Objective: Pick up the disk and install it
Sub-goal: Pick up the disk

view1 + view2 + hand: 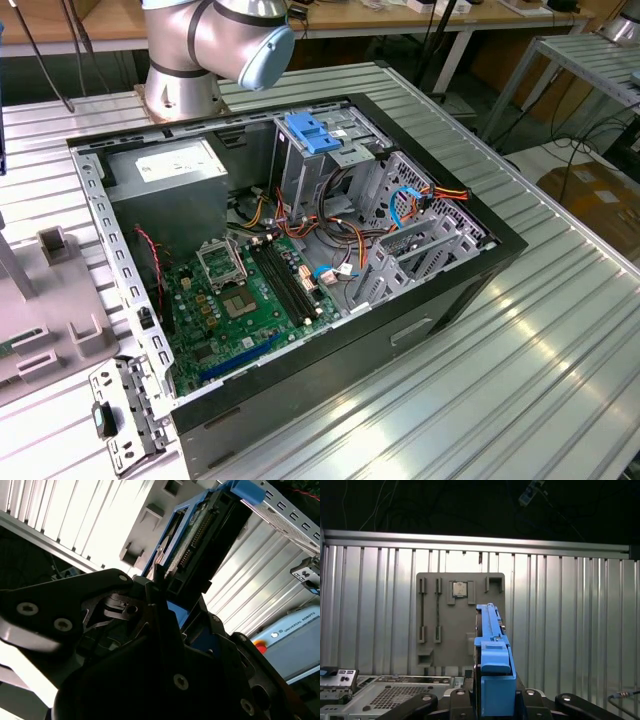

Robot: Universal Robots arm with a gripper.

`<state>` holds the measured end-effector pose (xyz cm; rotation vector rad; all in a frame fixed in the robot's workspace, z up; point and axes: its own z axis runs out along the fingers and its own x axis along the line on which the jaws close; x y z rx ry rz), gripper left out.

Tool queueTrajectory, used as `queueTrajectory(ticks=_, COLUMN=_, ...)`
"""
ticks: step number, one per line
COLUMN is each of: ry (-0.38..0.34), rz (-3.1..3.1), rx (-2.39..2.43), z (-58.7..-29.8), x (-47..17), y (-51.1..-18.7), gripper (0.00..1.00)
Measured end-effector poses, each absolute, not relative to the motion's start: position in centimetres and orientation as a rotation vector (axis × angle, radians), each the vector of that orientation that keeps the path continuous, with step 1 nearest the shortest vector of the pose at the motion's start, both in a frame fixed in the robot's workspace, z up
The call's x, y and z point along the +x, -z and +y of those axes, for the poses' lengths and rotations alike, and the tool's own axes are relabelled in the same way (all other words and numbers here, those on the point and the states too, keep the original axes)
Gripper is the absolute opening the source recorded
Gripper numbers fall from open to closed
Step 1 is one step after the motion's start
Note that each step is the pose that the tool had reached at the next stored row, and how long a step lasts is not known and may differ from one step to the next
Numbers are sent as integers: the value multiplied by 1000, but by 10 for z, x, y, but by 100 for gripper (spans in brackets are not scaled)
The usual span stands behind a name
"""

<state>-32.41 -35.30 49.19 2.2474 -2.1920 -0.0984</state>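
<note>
Fingers [162, 620] are clamped on the disk [200, 550], pinching it near one end so that it stands out edge-on from the wrist. Its blue side rail [495, 670] faces you in the first wrist view and its connector edge shows in the second wrist view. That hold, by my reading, leaves most of the body free to enter a bay. Your ribbed metal worktop [520, 340] carries the open computer case [300, 395], laid on its side so that its insides face up. Within the case sit the grey power supply [170, 170], the green motherboard [240, 300], loose bundles of cables [330, 235] and the metal drive cage [300, 175] with its blue handle [313, 133]. The disk itself hangs outside the case, over the grey fixture plate [450, 625] that lies on the worktop beside it; whether it touches the plate you cannot tell. That plate's moulded recesses keep parts apart, and one holds a small square chip [458, 589].
</note>
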Motion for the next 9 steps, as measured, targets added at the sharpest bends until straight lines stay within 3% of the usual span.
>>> queueTrajectory(ticks=9, ry=98, rz=-2204, rx=2236, z=-357, x=-324, y=-497, gripper=37)
